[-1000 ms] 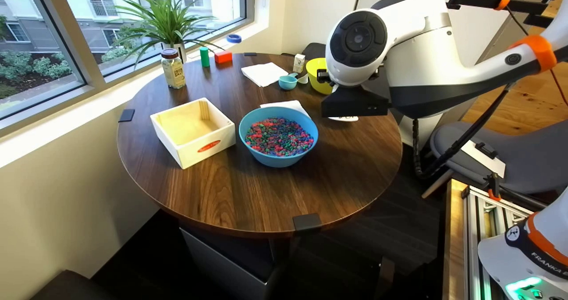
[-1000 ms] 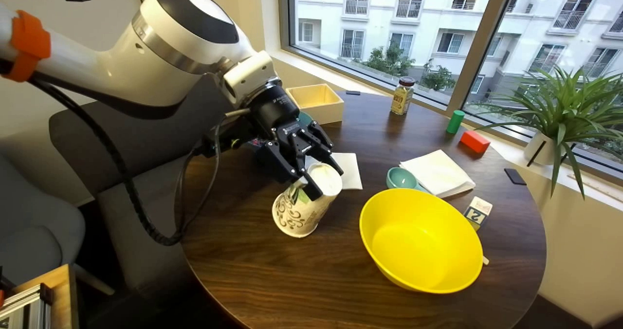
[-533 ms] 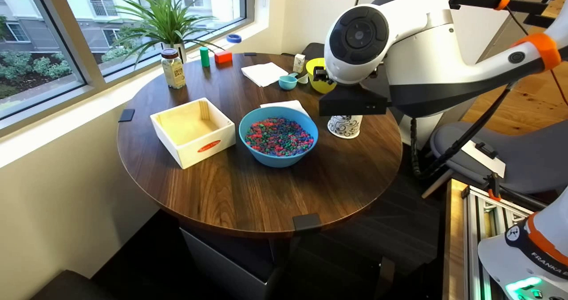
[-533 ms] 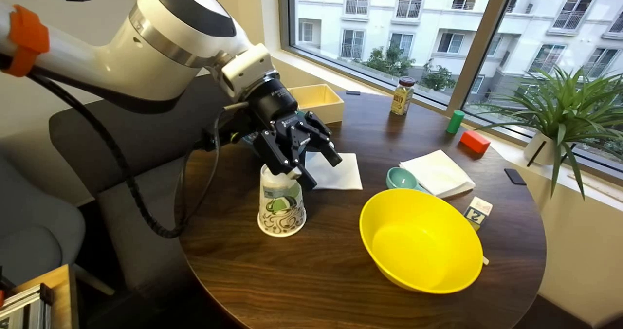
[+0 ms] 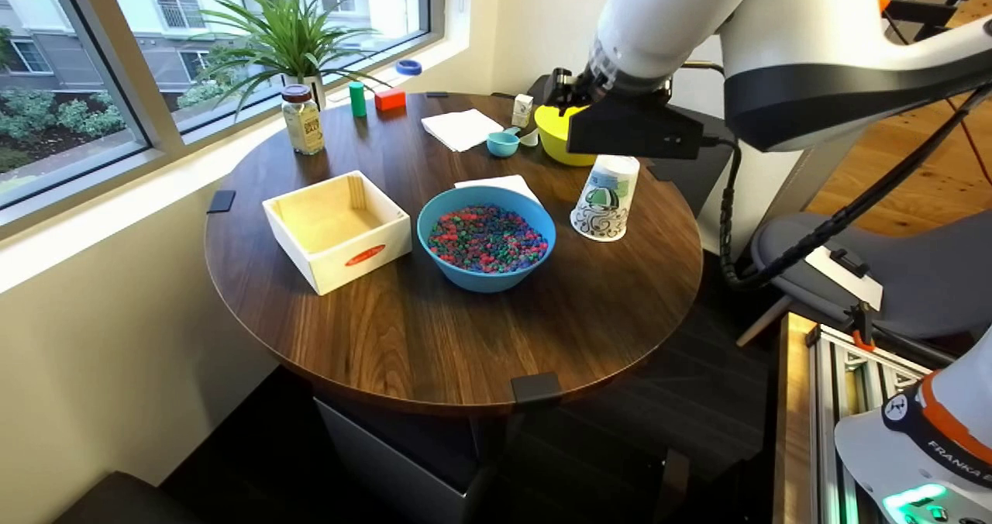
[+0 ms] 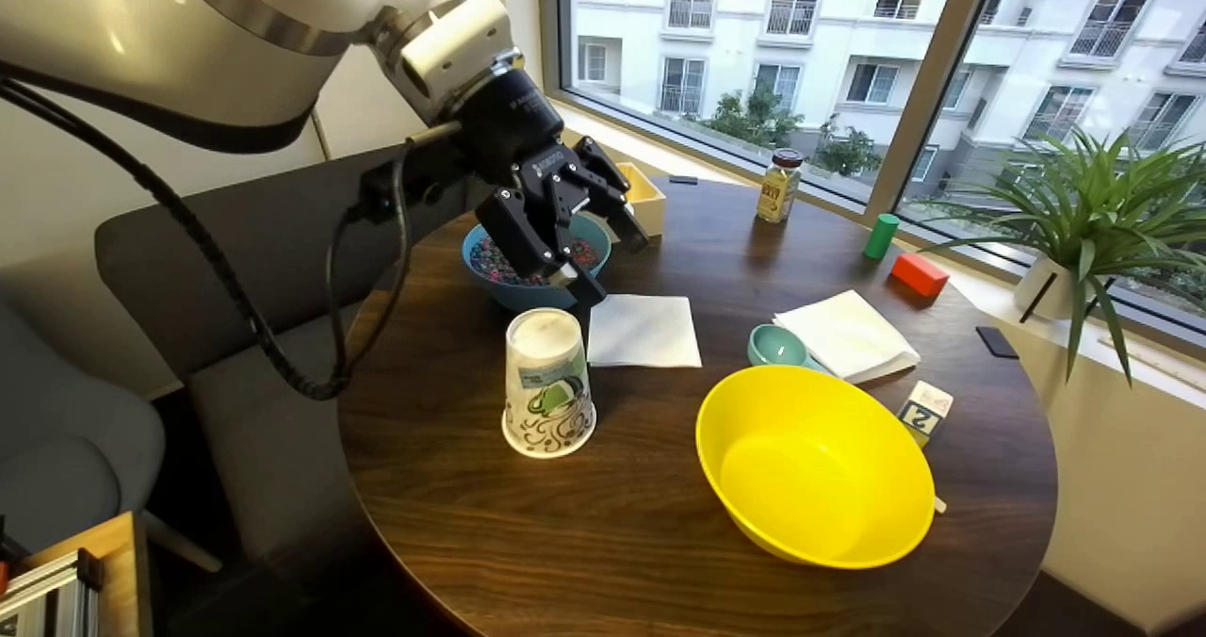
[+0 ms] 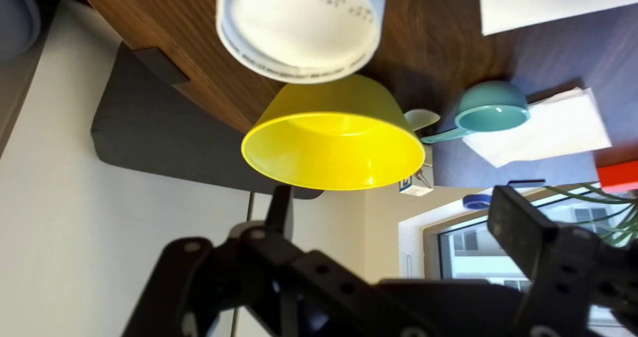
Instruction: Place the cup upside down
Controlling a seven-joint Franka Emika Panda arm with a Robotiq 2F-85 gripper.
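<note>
Wrist view: the paper cup (image 7: 301, 25) stands mouth-down on the desk (image 7: 182, 20), its flat base at top centre, and the hand (image 7: 391, 207), spread wide and empty along the bottom, should withdraw smoothly without nudging it.

Bowls (image 6: 815, 486) numbered two. There was one white cup (image 6: 549, 387), one box (image 5: 341, 267), one jar (image 5: 303, 125), one green cylinder (image 5: 357, 99), one red block (image 5: 390, 100) and one potted plant (image 5: 291, 39).
</note>
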